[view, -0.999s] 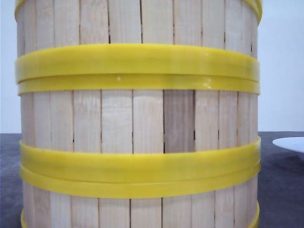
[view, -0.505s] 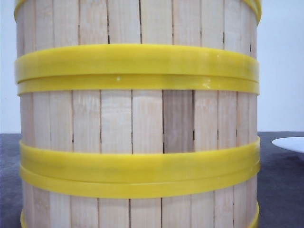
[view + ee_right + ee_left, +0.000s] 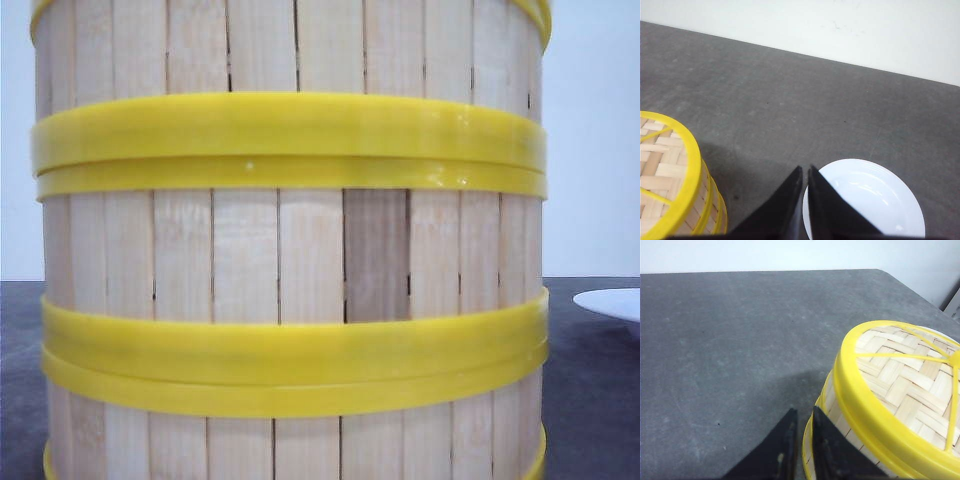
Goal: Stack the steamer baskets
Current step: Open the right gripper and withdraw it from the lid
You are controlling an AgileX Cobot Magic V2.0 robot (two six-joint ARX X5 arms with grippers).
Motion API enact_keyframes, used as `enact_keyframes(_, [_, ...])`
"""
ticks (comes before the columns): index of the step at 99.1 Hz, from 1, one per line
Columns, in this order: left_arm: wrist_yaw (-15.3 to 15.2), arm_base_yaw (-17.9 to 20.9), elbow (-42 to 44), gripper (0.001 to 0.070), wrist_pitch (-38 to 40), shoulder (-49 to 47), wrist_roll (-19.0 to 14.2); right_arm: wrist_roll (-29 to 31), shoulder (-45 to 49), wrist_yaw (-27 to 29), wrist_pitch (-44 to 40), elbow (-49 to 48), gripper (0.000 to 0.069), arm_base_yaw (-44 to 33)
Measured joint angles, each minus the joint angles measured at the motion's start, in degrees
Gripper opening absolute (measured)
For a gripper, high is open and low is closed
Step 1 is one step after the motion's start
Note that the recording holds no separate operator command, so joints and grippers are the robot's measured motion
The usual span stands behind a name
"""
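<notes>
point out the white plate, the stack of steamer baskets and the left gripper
white plate (image 3: 865, 200), right wrist view, inner surface
stack of steamer baskets (image 3: 290, 260), front view, slat wall
left gripper (image 3: 802, 440), left wrist view, between fingers

A bare test bench, lab-like: dark grey tabletop (image 3: 730, 355) across the frame, plain white wall (image 3: 840, 30) along the top.

Front view: faces forward from my base, pressed so near the steamer baskets (image 3: 290, 250) that their wall fills it
Left wrist view: looks down from above my left gripper (image 3: 801, 442)
Right wrist view: looks down over my right gripper (image 3: 804, 197), plate (image 3: 865, 200) just beyond
Shared: all three see the stack
</notes>
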Motion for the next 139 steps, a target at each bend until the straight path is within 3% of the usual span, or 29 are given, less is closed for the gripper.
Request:
enact_keyframes(68, [0.0,0.0,0.0,0.0026,-0.02,0.0,0.07,0.0,0.0,0.02,0.17,0.0,0.0011,0.0])
enact_keyframes(91, [0.02,0.48,0.0,0.0026,-0.48,0.0,4.15,0.0,0.0,0.02,0.2,0.0,0.0011,0.0])
enact_keyframes(109, [-0.55,7.21,0.0,0.0026,1.07,-0.15,8.87,0.0,0.0,0.02,0.2,0.0,0.0011,0.0])
enact_keyframes(120, [-3.06,12.7,-1.44,0.0026,2.8,-0.98,9.62,0.0,0.0,0.02,0.2,0.0,0.0011,0.0])
enact_keyframes(139, [-3.19,21.79,-10.86,0.0026,8.74,-5.33,10.47,0.0,0.0,0.02,0.2,0.0,0.0011,0.0])
